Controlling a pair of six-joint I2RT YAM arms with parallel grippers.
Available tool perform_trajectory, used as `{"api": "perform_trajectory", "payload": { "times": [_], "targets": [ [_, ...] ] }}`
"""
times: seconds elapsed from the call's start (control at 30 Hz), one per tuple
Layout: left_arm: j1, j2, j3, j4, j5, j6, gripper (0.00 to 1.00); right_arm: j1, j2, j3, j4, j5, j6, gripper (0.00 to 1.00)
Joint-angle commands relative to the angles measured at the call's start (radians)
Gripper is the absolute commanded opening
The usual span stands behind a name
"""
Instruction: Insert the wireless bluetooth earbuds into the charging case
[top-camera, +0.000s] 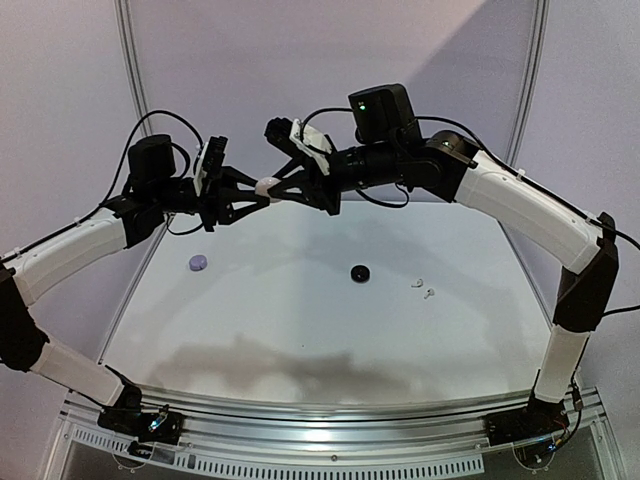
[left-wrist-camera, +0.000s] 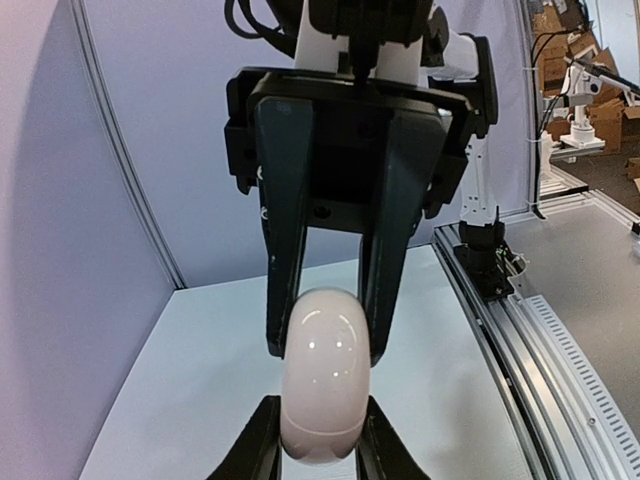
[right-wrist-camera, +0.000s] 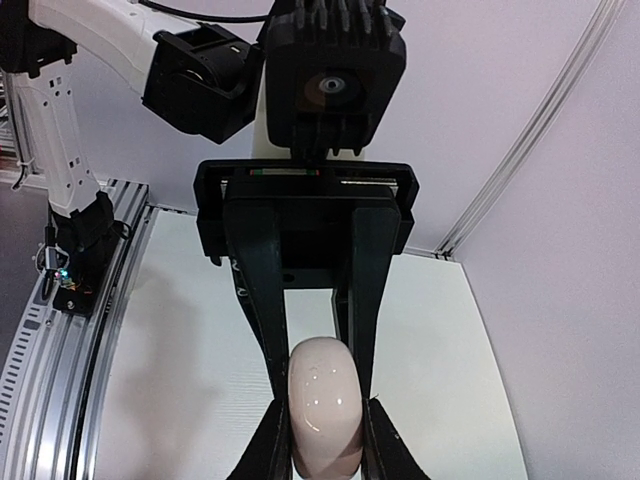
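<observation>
Tabletop (top-camera: 300, 335): lavender disc (top-camera: 199, 263), black disc (top-camera: 359, 273), earbuds (top-camera: 423, 289)

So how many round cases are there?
3. A lavender case lies on the table at left, a black case near its middle, and a white case is held up between the left gripper and right gripper. None look hidden.

The left arm (top-camera: 70, 250) and right arm (top-camera: 520, 200) both rise from their bases, bend at the elbow and reach inward, wrists roughly level. The left gripper (top-camera: 252, 192) and right gripper (top-camera: 283, 190) meet tip to tip in mid-air, the right with its 2 fingers clamped on one end of 1 pale case (top-camera: 266, 186), the left with its 2 fingers around the other end but not yet closed on it.
</observation>
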Motion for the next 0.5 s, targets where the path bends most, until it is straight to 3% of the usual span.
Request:
{"api": "perform_trajectory", "payload": {
  "times": [0.0, 0.27, 0.47],
  "targets": [
    [-0.018, 0.001, -0.013, 0.01, 0.036, -0.012, 0.26, 0.003, 0.03, 0.01, 0.073, -0.019, 0.026, 0.04],
    [-0.018, 0.0, -0.021, 0.014, 0.039, -0.016, 0.3, 0.001, 0.028, 0.009, 0.101, -0.027, 0.044, 0.03],
    [-0.018, -0.002, -0.023, 0.015, 0.039, -0.016, 0.22, 0.003, 0.033, 0.007, 0.105, -0.028, 0.053, 0.03]
  ]
}}
